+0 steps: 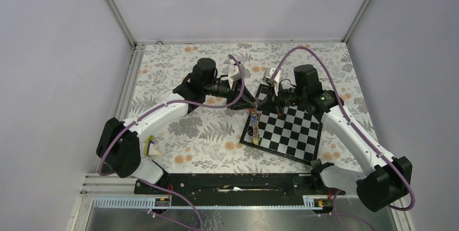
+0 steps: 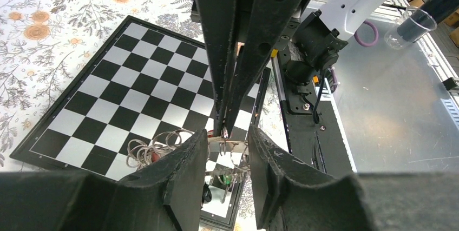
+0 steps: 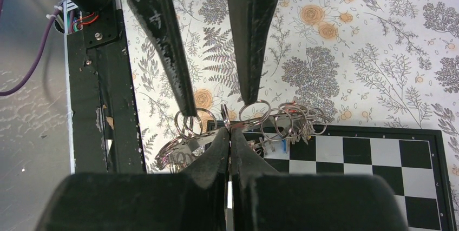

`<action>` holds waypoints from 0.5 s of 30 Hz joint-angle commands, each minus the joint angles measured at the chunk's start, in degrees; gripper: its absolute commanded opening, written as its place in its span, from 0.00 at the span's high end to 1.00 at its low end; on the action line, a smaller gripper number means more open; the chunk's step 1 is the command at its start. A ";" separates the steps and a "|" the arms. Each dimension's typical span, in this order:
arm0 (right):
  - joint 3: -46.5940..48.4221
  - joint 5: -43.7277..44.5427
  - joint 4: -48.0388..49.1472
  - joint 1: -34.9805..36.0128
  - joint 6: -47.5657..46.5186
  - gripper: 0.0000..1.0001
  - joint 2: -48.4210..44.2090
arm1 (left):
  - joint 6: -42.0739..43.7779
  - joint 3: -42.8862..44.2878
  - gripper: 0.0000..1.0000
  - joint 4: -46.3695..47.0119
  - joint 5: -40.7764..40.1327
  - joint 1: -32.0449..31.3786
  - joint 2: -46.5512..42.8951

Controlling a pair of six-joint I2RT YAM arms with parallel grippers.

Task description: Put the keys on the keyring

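keys (image 1: 255,128) with small split rings (image 3: 270,118), bunched at the chessboard's (image 1: 292,133) left edge; right gripper (image 3: 230,133) clenched tight in the bunch, seemingly to steady it; left gripper (image 3: 219,106) parted astride, ready to grasp; large keyring not discernible.

I have both arms reaching forward from their bases, elbows spread outward and wrists turned in toward each other, so the hands meet tip to tip. My left hand (image 1: 248,103) has its fingers (image 3: 162,36) standing apart. My right hand (image 1: 262,104) has its fingers (image 2: 216,36) pressed tight together, their tips aimed into the left hand's gap.
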 commanded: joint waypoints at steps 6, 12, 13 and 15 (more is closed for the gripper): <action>3.09 -0.48 1.31 0.71 -0.43 1.00 -0.08 | 3.23 2.92 0.65 -1.06 -0.99 -1.21 0.45; 2.43 -0.49 1.97 0.75 -0.23 1.00 -0.40 | 3.58 3.10 0.72 -1.43 -0.89 -1.45 1.06; 2.41 -0.55 1.95 0.72 -0.23 1.00 -0.40 | 3.69 3.13 0.73 -1.58 -0.87 -1.57 1.11; 2.41 -0.70 2.00 0.71 -0.23 1.00 -0.42 | 3.92 3.28 0.74 -1.88 -0.86 -1.59 1.28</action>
